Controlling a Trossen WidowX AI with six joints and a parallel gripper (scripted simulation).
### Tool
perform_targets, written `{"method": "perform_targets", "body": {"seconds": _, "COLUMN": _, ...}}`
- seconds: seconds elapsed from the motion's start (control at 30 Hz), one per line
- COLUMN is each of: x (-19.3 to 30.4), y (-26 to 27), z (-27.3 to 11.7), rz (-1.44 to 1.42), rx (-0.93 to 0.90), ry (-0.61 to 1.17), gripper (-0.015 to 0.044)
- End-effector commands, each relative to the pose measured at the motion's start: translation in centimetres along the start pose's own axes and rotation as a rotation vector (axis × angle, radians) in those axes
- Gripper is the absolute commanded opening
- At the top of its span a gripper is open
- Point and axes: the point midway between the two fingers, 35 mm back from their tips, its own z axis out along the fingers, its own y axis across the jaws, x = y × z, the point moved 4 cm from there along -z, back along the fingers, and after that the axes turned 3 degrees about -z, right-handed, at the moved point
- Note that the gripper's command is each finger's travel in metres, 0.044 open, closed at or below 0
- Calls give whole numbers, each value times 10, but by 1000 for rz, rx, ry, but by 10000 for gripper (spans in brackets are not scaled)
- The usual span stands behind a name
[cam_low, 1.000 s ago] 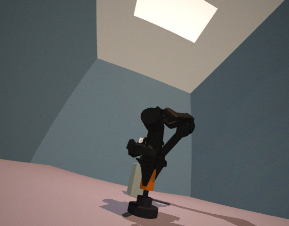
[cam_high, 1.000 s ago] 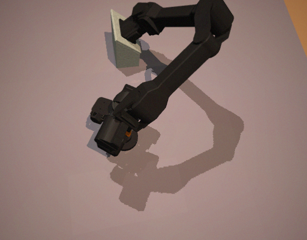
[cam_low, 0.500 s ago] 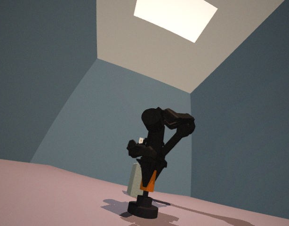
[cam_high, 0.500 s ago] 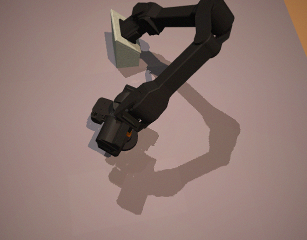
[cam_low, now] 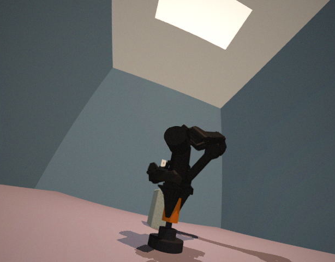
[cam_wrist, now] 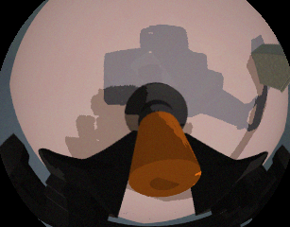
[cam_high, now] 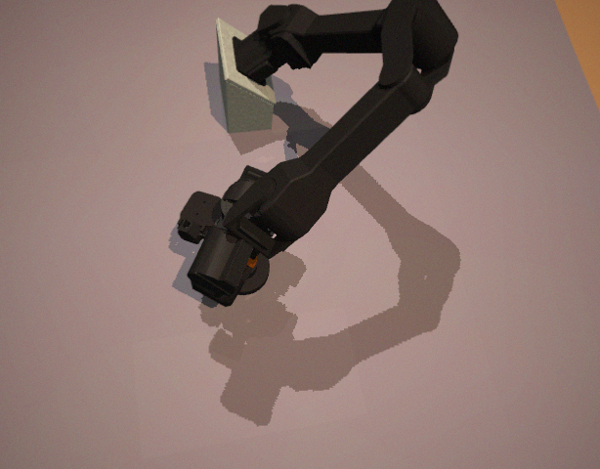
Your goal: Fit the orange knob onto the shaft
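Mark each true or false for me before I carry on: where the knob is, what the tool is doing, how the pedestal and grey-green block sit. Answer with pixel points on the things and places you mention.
1. The tool (cam_low: 169, 216) (cam_wrist: 160, 136) is clamped on the orange knob (cam_low: 173, 218) (cam_wrist: 159, 147). True.
2. The knob is seated on the round pedestal (cam_low: 165, 244) (cam_wrist: 177, 96). False: part of the dark shaft (cam_low: 168, 225) shows between them.
3. The pedestal stands upright. True.
4. The grey-green block (cam_high: 248, 108) (cam_low: 155, 209) (cam_wrist: 273, 68) touches the pedestal. False: it stands apart.
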Motion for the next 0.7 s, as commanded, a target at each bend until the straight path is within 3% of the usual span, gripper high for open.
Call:
{"method": "perform_targets", "body": {"seconds": 0.0, "x": 1, "y": 0, "z": 0, "rz": 1, "rx": -2, "ry": 6, "gripper": 0}}
{"method": "perform_targets", "body": {"seconds": 0.67, "x": -1, "y": 0, "z": 14, "rz": -7, "rx": 1, "ry": 1, "gripper": 0}}
